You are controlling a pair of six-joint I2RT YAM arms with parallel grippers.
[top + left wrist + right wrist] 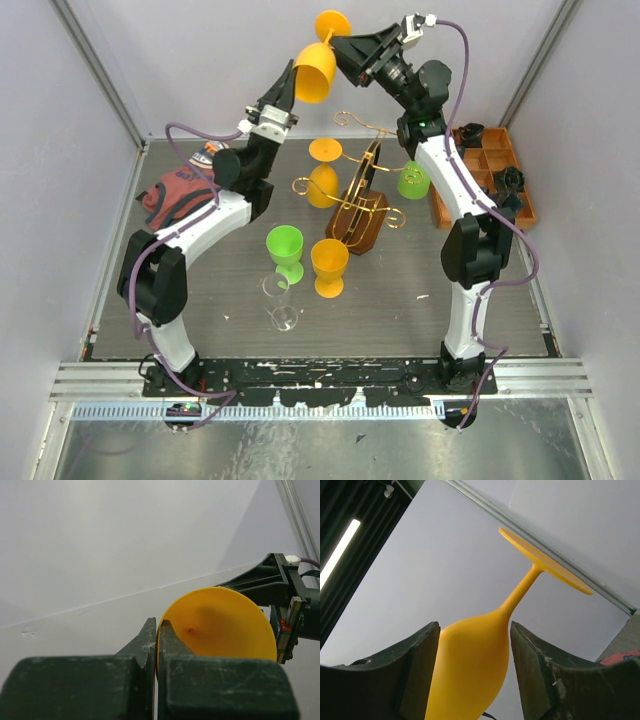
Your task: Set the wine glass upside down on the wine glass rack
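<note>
An orange wine glass (316, 66) hangs in the air high over the back of the table, foot up and tilted. My left gripper (283, 97) is shut on its rim; the left wrist view shows the jaws (159, 623) pinching the edge of the bowl (220, 625). My right gripper (347, 50) is open, its fingers on either side of the bowl (475, 660), with a gap on the right side. The gold wire wine glass rack (360, 205) stands below on its brown base, with an orange glass (323, 180) and a green glass (412, 181) hanging on it.
On the table in front of the rack stand a green glass (285, 250), an orange glass (329, 267) and a clear glass (281, 301). An orange compartment tray (492, 165) is at the right, a red cloth (175, 195) at the left.
</note>
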